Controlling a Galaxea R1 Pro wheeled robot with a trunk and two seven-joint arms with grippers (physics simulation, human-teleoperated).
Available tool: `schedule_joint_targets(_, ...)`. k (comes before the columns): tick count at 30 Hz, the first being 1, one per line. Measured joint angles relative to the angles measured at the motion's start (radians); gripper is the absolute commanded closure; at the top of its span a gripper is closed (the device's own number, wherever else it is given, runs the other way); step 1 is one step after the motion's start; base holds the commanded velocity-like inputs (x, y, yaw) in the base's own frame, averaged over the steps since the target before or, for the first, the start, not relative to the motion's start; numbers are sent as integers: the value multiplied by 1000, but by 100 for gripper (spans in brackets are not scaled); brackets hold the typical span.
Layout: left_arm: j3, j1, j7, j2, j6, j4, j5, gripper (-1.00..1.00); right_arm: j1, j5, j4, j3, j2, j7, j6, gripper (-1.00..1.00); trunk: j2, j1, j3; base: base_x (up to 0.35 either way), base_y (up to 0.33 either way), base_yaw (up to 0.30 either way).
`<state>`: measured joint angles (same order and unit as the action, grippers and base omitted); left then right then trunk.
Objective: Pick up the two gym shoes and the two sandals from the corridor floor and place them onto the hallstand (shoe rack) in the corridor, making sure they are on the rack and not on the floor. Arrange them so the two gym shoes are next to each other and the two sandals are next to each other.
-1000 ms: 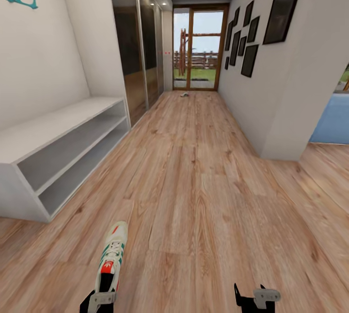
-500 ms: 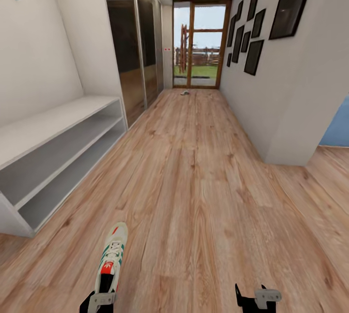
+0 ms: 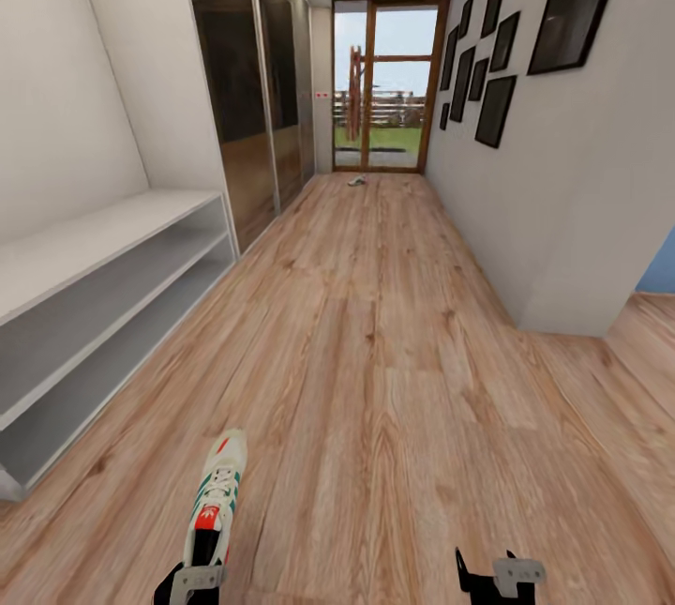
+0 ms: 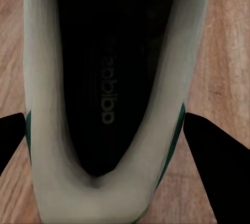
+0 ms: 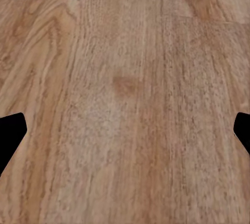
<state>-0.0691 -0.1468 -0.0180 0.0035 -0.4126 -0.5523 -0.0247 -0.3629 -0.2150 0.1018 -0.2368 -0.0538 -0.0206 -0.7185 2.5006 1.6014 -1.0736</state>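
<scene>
Camera moved forward along corridor; white shelf unit [image 3: 103, 305] slid leftward in view. Sneaker [image 3: 215, 497]: pinched at heel in left gripper [image 3: 192, 579], carried above floor [image 3: 394, 380]. Right gripper [image 3: 497, 577]: spread, empty. Small object [image 3: 356, 180] near far door, perhaps second shoe. Nothing racked yet.
</scene>
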Motion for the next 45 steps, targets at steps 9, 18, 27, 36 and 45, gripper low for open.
schedule_joint_targets(9,0,0,0,0,0,0,1,100,0,-1,-1,2,2,2,-2,-100,0,0,0,339,-14,0)
schedule_joint_targets(18,-1,0,1,0,0,0,1,100,0,-2,-4,2,4,1,-4,-100,0,0,0,340,0,-114)
schedule_joint_targets(27,-2,0,0,0,0,0,1,100,0,-1,-5,2,3,1,-4,-100,0,0,0,340,0,-111)
schedule_joint_targets(36,-2,0,0,0,0,0,1,100,0,-2,-5,2,3,1,-4,-100,0,0,3,340,0,-94)
schedule_joint_targets(45,-2,0,0,0,0,0,1,100,0,-2,-6,2,3,1,-4,-100,0,0,8,340,0,-115)
